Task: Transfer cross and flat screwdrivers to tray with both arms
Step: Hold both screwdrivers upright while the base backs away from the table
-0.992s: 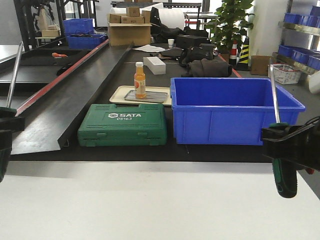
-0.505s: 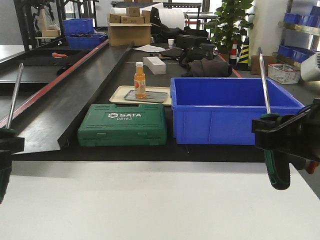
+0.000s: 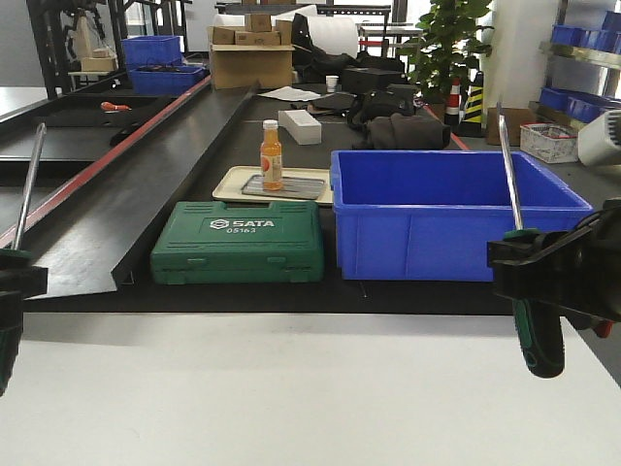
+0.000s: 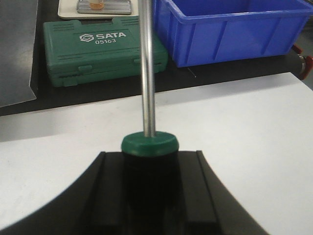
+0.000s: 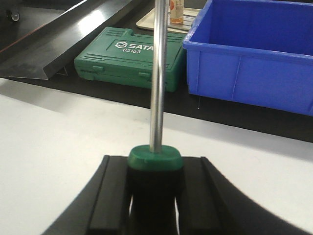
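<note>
1. Exterior front-facing: left claw (image 3: 15,282) is clamped on the left screwdriver (image 3: 27,184) by its handle. It hangs over the white worktop (image 3: 291,398), well left of the bin (image 3: 456,218).
2. Right claw (image 3: 543,267) is closed on the right screwdriver (image 3: 541,342), in front of the bin's right corner.
3. Both shafts are near upright, tips up; the right one leans slightly left. Can't tell cross from flat, the tips are too small.
4. Tray (image 3: 228,184) sits just beside the bin's left wall, behind the case (image 3: 238,243). It lies forward-right of the left claw and forward-left of the right. Neither arm is clearly nearer.
5. My read: the long axes must tip down flat before release.
6. Room: the bottle (image 3: 272,155) and a grey plate take the tray's middle, leaving only rim strips. The bin wall stands tall on the right arm's path. Left of the bin, over the low case, is open, so the left arm's approach looks easier.
</note>
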Motion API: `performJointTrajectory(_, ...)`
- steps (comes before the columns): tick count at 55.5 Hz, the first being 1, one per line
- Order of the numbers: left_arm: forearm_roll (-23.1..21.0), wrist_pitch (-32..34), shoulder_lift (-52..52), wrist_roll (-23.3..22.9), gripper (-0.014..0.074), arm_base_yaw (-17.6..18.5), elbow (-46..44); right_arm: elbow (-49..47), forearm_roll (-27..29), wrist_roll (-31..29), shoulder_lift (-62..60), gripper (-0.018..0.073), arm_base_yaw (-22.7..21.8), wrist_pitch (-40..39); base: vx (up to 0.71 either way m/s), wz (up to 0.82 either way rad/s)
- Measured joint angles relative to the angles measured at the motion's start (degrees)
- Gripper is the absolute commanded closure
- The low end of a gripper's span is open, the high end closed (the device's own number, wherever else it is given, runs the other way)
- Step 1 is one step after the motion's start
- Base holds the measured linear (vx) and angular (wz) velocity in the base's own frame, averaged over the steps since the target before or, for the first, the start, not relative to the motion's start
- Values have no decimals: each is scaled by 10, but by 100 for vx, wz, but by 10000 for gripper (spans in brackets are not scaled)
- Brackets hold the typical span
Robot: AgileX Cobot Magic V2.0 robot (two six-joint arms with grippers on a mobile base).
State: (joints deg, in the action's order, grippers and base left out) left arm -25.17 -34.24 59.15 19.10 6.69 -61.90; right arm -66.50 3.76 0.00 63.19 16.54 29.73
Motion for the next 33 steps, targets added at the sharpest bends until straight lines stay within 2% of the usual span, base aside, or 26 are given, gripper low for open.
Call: performJointTrajectory(33,0,0,0,0,596,0,0,0,0,0,0,567,0,0,-2,2)
